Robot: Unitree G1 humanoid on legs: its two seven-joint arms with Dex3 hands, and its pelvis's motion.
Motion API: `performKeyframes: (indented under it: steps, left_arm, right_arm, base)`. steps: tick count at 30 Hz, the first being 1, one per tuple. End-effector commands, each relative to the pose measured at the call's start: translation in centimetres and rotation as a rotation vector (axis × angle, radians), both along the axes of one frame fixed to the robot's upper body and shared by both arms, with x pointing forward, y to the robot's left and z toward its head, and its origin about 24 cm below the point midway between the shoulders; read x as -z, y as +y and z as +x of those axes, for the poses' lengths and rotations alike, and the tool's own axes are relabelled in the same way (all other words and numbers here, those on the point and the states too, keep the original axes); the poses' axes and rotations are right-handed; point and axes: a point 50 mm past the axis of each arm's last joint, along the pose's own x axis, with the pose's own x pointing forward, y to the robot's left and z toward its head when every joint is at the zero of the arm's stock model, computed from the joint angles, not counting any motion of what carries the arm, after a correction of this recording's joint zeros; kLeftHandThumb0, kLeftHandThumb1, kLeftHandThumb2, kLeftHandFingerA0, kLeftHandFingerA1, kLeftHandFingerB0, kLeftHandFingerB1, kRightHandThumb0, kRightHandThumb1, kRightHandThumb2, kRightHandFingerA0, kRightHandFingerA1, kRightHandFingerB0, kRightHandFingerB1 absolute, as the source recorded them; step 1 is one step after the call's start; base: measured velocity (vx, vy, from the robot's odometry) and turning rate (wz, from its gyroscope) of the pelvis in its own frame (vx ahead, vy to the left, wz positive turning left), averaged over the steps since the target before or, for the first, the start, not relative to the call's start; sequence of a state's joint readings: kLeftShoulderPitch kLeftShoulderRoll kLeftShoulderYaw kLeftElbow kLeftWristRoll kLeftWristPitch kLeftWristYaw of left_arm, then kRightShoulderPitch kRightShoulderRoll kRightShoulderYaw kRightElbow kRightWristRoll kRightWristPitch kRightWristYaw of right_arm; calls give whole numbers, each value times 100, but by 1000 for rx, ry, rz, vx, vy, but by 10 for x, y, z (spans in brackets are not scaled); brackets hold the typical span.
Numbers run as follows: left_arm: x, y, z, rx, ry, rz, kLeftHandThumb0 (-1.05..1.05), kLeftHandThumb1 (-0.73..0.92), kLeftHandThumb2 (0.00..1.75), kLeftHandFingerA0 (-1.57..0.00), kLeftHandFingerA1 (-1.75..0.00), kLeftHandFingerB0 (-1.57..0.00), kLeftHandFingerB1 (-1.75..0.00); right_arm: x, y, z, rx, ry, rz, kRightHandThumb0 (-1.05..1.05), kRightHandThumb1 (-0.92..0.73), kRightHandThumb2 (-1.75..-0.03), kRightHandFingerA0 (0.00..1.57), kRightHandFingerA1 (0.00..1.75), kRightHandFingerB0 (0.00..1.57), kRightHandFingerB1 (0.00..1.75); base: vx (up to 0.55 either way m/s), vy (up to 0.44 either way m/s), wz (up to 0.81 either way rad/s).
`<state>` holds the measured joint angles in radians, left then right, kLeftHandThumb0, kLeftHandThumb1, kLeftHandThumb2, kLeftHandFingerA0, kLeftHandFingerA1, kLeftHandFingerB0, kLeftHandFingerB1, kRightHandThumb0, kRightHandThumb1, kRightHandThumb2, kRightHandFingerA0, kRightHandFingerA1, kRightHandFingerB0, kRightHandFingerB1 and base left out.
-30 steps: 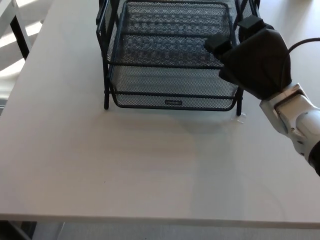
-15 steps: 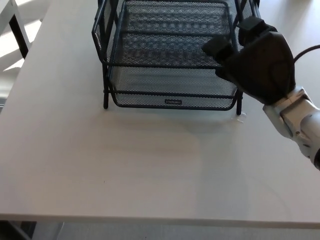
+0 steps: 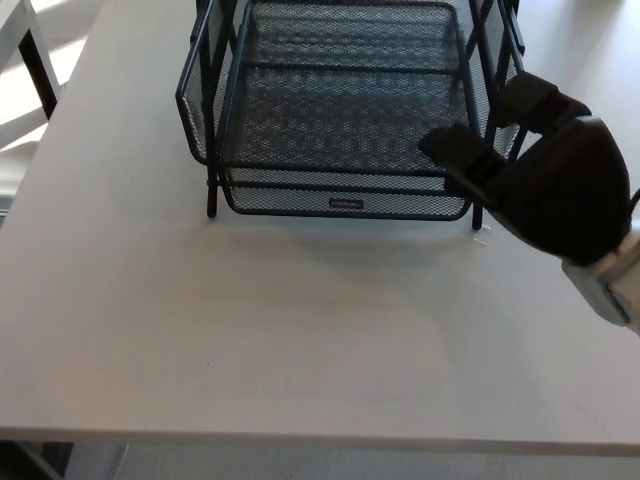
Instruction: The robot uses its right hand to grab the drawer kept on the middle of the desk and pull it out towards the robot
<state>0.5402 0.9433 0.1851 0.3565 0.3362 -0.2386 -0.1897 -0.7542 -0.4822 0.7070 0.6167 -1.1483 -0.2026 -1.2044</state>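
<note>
Two mesh levels are what I'm looking at in the top centre of the frame: a black wire rack [image 3: 212, 190] with the drawer [image 3: 340, 110] as its upper tray and a lower tray [image 3: 345, 200] under it. The drawer's front edge faces down-frame toward me, its long axis running from there up toward the top edge. Both trays look empty as far as I can see through the mesh. Everything sits on the pale desk [image 3: 250, 330].

My right hand [image 3: 540, 170] comes in from the right edge, big black palm tilted up-left, white wrist just showing at the lower right. One finger [image 3: 455, 148] lies over the drawer's front right corner, another [image 3: 535, 95] sticks up outside the right wall, so the fingers straddle that corner. Can't tell whether they're actually clamped on the wire.
</note>
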Motion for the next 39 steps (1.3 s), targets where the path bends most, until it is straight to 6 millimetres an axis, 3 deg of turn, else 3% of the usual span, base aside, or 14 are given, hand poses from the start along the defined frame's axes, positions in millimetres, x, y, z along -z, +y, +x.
performKeyframes:
  steps: [1,9,13,21,24,33,35,39]
  left_arm:
    - [-2,2,1,8,8,11,-33,68,60,-63,-86,-62,-61]
    - [-1,-1,1,8,-1,4,-30,68,59,-61,-90,-63,-65]
    - [-2,0,2,19,11,16,-30,68,59,-61,-87,-62,-62]
    - [-2,0,0,6,-6,1,-31,68,60,-62,-87,-64,-64]
    - [-1,1,0,7,3,5,-31,70,60,-61,-81,-62,-59]
    - [-1,1,1,10,0,12,-31,67,59,-62,-85,-63,-61]
    - [-2,0,1,12,7,9,-32,69,59,-61,-86,-62,-63]
    - [-1,1,-1,-5,9,-4,-28,70,61,-61,-86,-62,-60]
  right_arm:
    - [5,-9,-12,-7,4,-3,-53,-52,-57,102,91,90,63]
    - [12,-13,-18,0,-8,11,-52,-53,-57,100,93,91,62]
    - [16,-13,-24,-3,5,19,-52,-56,-57,98,102,87,66]
    - [18,-12,-28,-23,5,26,-53,-54,-57,98,97,90,65]
    - [19,-12,-30,-30,5,30,-54,-55,-58,99,99,89,66]
    - [21,-13,-33,-32,7,32,-53,-55,-56,94,103,89,63]
    - [22,-12,-32,-19,17,41,-54,-58,-57,90,101,71,48]
    - [26,-12,-31,-10,87,37,-62,-66,-61,81,82,58,41]
  base:
    - [0,0,0]
    - [0,0,0]
    - [0,0,0]
    - [0,0,0]
    - [0,0,0]
    - [0,0,0]
    - [0,0,0]
    - [0,0,0]
